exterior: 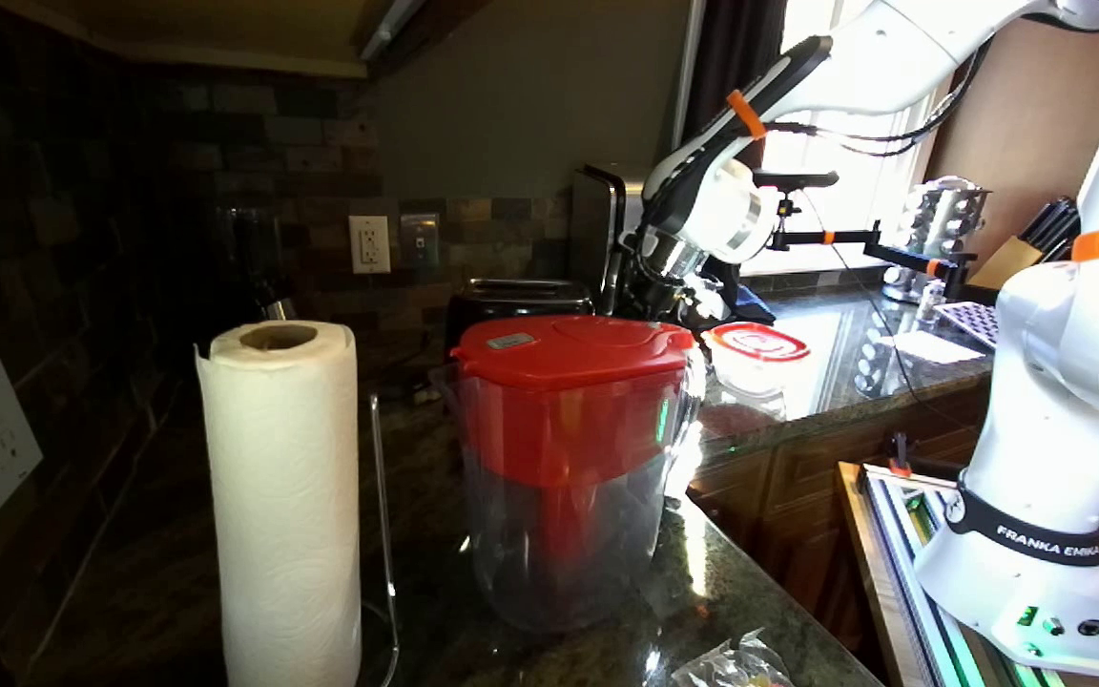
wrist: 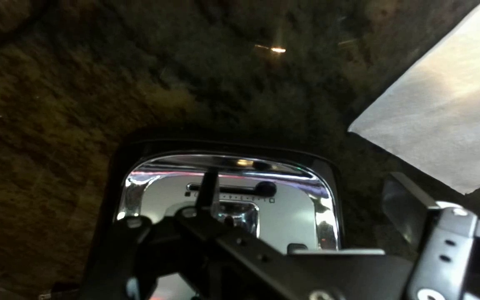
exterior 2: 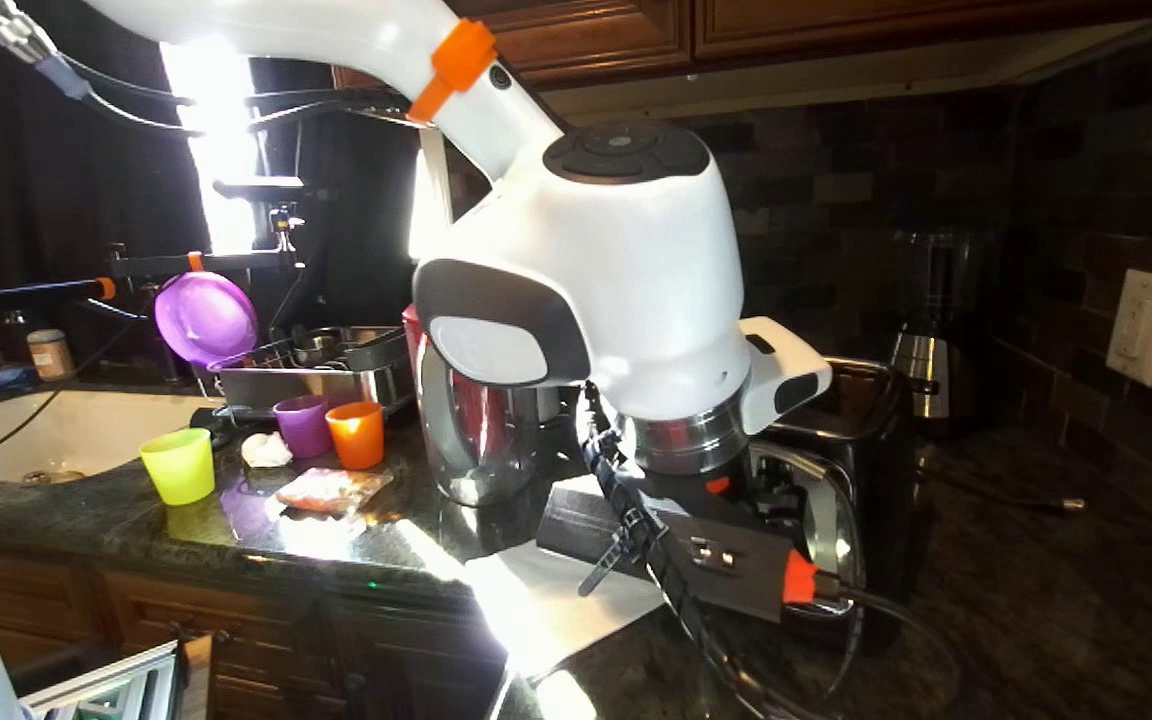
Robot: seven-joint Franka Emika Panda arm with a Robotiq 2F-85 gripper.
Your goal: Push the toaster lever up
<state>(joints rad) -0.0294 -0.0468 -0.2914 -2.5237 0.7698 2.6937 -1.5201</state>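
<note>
The toaster [wrist: 229,164] shows its end panel in the wrist view, with a chrome frame, a pale face and a dark slider knob [wrist: 266,188] beside a row of numbers. Its dark body also shows in both exterior views [exterior: 519,296] [exterior 2: 881,490], partly behind the pitcher in one of them. My gripper [wrist: 302,183] is open at this panel. One finger crosses in front of the panel's slot; the other stands apart, past the toaster's side, over the counter. Part of the panel shows between the fingers. The toaster lever cannot be made out; my gripper covers part of the panel.
A clear red-lidded pitcher [exterior: 569,410] and a paper-towel roll [exterior: 282,496] stand in front of the toaster. A red-lidded container [exterior: 755,348] and a tall metal appliance [exterior: 592,229] are near the arm. A white sheet [exterior 2: 566,600] and a blender [exterior 2: 926,350] flank the toaster.
</note>
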